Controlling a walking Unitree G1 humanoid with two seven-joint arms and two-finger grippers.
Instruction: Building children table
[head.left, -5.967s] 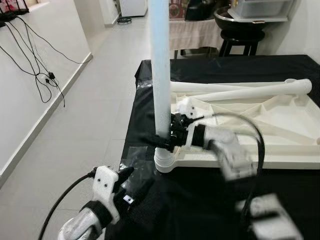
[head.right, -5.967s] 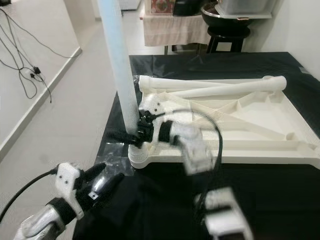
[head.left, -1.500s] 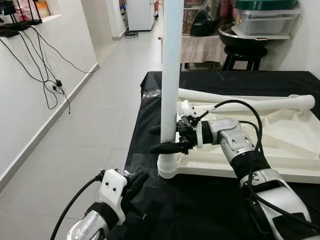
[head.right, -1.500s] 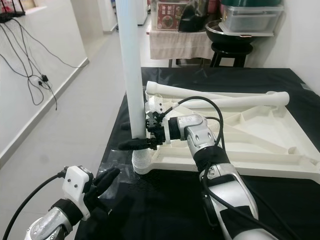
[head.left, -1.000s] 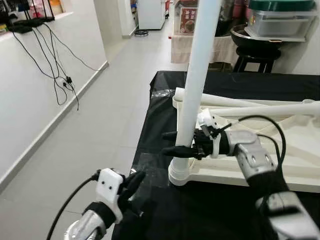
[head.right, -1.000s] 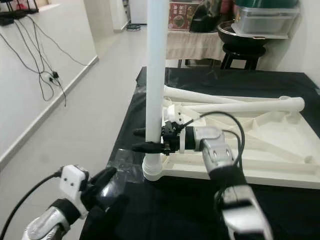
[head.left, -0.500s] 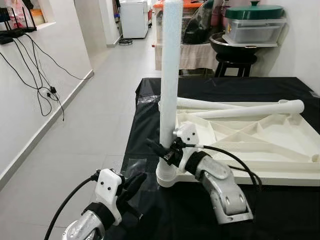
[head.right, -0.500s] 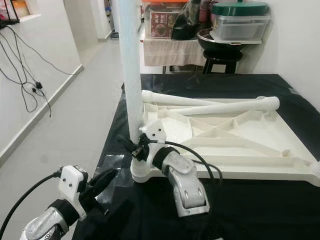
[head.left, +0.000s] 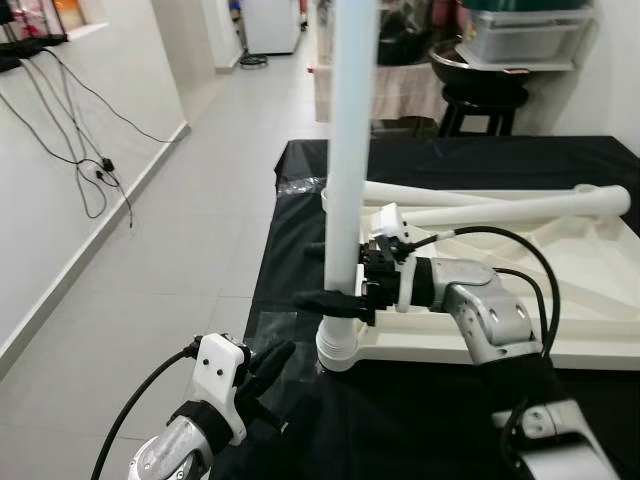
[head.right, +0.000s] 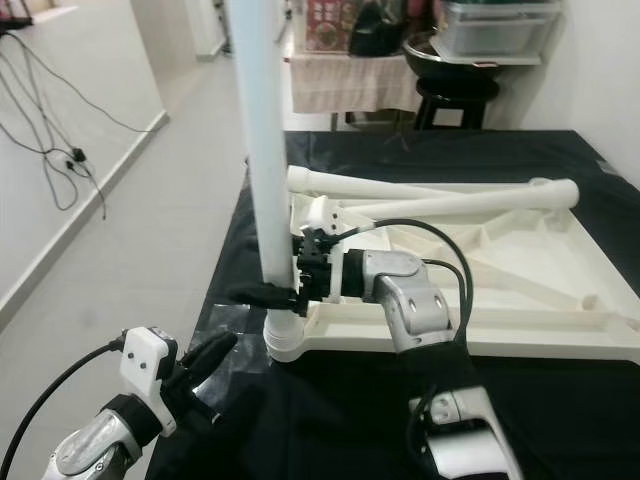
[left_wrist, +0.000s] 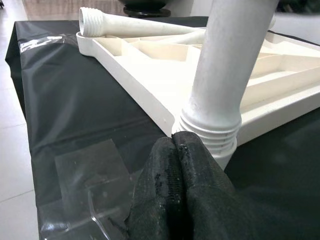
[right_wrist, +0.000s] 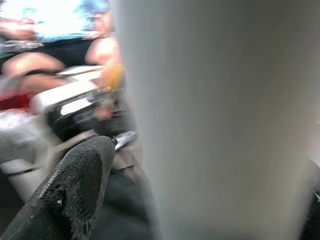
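Right tool open round the upright leg, probably to turn it into the tabletop corner. Left tool pinched together, idle, low beside the black table.

White table leg, cream tabletop, black sheet, black fingers, pale grey floor
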